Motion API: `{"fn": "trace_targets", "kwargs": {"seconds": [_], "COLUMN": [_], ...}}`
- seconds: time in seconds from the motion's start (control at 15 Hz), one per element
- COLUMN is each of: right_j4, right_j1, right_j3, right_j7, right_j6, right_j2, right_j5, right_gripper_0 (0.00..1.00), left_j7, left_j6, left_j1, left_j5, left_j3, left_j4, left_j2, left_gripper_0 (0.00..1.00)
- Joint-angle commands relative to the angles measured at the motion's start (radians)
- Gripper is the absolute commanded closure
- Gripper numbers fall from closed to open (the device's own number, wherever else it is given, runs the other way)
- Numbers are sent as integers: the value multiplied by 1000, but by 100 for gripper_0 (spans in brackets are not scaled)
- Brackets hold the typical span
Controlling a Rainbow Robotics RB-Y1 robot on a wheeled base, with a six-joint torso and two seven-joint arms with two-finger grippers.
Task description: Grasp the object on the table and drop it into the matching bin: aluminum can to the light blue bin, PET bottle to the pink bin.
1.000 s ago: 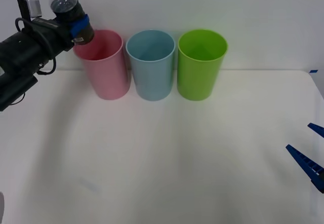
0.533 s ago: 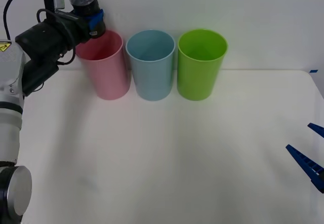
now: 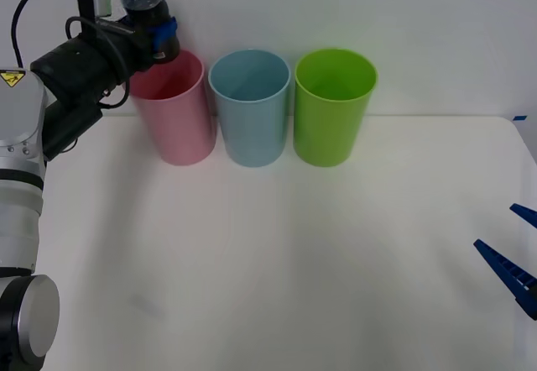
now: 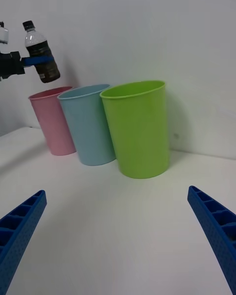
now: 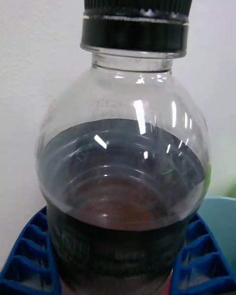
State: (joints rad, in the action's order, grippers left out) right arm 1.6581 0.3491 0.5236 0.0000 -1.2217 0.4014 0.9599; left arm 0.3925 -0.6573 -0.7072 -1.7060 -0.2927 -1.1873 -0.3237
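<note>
Holding: left tool clenched round bottle, above pink bin far left.
Handling: likely light, slick; grip mid-body.
Right tool: released, near right.

Three bins stand in a row on the white table: pink bin, light blue bin, lime green bin, close side by side. The left gripper clamps the PET bottle around its middle, held in the air above the pink bin, cap uppermost and slightly tilted. The right gripper has its blue fingers spread wide.
</note>
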Motion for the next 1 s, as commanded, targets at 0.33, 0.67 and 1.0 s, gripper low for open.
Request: {"fn": "trace_targets", "kwargs": {"seconds": [0.33,0.67,1.0], "right_j4": [0,0,0], "right_j1": [0,0,0], "right_j3": [0,0,0], "right_j7": [0,0,0], "right_j6": [0,0,0], "right_j2": [0,0,0], "right_j5": [0,0,0], "right_gripper_0": [0,0,0], "left_j7": [-4,-38,-52], "left_j6": [-1,-51,-55], "left_j1": [21,118,336], "left_j5": [62,212,375], "left_j3": [-2,0,-14], "left_j4": [-2,-46,-229], "left_j2": [-2,-60,-115], "left_gripper_0": [0,0,0]}}
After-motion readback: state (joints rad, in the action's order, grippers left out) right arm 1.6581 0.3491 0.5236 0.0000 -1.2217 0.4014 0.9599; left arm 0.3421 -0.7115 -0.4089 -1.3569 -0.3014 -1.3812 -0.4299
